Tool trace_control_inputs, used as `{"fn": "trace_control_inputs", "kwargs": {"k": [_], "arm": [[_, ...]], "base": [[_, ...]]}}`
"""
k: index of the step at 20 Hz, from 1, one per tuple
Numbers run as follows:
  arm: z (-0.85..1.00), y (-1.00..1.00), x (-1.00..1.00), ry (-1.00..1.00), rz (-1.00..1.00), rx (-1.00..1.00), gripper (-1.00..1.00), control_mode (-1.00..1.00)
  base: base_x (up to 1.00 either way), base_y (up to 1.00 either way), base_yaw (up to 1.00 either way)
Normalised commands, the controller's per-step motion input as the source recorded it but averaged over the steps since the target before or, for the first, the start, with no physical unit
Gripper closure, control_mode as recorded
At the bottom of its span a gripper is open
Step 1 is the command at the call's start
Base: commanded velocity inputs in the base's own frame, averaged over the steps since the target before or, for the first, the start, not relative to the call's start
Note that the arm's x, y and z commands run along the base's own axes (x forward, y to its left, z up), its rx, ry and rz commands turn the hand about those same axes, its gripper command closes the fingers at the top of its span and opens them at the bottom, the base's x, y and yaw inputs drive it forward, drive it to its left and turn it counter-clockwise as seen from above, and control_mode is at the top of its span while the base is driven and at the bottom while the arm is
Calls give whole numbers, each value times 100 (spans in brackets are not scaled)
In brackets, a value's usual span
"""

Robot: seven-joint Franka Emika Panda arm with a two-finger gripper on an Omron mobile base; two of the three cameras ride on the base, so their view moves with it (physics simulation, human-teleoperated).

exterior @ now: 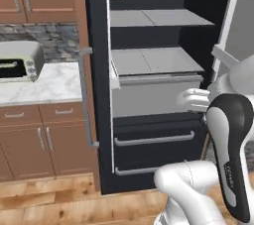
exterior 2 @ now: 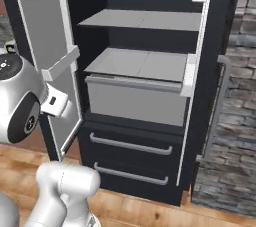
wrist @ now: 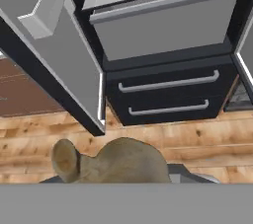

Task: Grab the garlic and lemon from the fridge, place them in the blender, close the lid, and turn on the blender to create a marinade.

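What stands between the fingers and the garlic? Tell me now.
Nothing visible does: the garlic is already held, right under the hand camera, outside the open fridge and over the wooden floor.

Tall dark-panelled fridge near-black outside, with light grey shelves and drawer inside, pale grey door bins and grey bar handles across the dark lower drawers. Lumpy garlic bulb showing tan-brown, darker brown in the folds, against warm honey-toned wood-plank floor streaked with grain. Off to the side, white-and-grey veined marble countertop, reddish-brown wooden cabinets with silver pulls, mottled grey stone backsplash, and cream-white toaster oven with black window.
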Motion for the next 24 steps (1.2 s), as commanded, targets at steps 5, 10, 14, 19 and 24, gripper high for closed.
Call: {"fn": "trace_control_inputs", "kwargs": {"k": [5,10,14,19,24], "arm": [[0,0,0,0,0,0,100,100],[0,0,0,0,0,0,100,100],[0,0,0,0,0,0,100,100],[0,0,0,0,0,0,100,100],[0,0,0,0,0,0,100,100]], "base": [[-97,97,29],[-48,100,53],[-9,100,56],[21,87,52],[89,30,48]]}}
